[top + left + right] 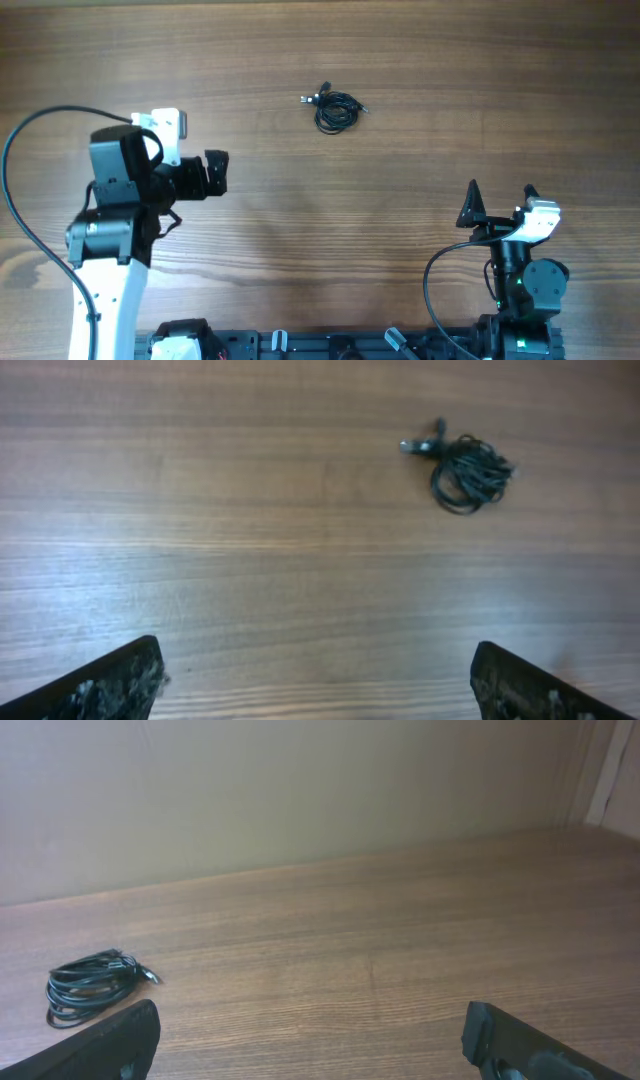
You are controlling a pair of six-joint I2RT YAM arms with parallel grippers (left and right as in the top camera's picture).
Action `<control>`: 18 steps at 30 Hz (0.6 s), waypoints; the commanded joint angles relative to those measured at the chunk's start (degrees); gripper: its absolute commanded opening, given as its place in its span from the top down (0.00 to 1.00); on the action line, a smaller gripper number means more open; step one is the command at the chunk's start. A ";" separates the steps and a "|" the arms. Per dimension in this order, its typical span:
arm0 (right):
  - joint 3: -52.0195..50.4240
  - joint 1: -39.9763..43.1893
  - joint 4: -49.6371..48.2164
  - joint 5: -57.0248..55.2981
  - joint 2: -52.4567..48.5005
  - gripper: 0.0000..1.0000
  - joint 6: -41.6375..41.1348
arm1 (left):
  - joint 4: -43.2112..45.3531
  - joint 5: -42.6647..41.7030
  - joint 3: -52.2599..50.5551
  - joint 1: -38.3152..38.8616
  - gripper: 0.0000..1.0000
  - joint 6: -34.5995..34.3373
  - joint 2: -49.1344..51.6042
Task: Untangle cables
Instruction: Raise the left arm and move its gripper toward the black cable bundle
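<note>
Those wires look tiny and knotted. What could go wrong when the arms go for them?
The cables are a tight little coil lying flat on the table, so wide-open fingers may scrape wood or slip off. Pulling one strand could tighten the knot, or drag the whole bundle.

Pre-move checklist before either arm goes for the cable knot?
1. Cable bundle located, lying apart from both arms: ok.
2. Left tool open and empty: ok.
3. Right tool open and empty: ok.
4. Bare table between both tools and the bundle, nothing in the way: ok.
5. Plug sticking out at the bundle's edge, probably a usable grasp point: ok.
6. How the strands cross inside the bundle: cannot tell.
</note>
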State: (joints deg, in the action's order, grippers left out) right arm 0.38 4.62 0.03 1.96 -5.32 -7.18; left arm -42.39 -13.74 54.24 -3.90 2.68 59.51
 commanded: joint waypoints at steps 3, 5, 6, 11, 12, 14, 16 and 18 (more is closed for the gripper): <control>-0.09 -0.28 -0.13 0.90 -0.15 0.00 1.03 | -2.34 -7.08 8.17 0.52 0.00 0.07 4.15; -0.09 -0.28 -0.13 0.90 -0.15 0.00 1.05 | -2.69 -8.55 11.10 1.29 0.00 0.07 7.32; -0.09 -0.28 -0.13 0.90 -0.15 0.00 1.01 | -3.74 -8.57 13.20 2.10 0.00 0.07 9.64; -0.09 -0.28 -0.13 0.90 -0.15 0.00 1.03 | -12.04 -8.52 25.83 6.99 0.00 0.07 22.08; -0.09 -0.28 -0.13 0.90 -0.15 0.00 1.03 | -13.14 -8.52 27.96 8.04 0.00 0.04 24.15; -0.09 -0.28 -0.15 0.90 -0.15 0.00 1.03 | -14.53 -8.26 31.63 10.51 0.00 0.00 28.17; -0.09 -0.28 -0.13 0.90 -0.15 0.00 1.03 | -14.47 -8.26 33.81 12.55 0.00 -0.17 31.04; -0.09 -0.28 -0.13 0.90 -0.15 0.00 1.05 | -14.43 -8.28 35.74 14.03 0.00 -0.26 33.07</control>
State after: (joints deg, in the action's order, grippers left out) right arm 0.38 4.62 0.03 1.96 -5.32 -7.18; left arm -56.80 -21.12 86.83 8.34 2.68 90.17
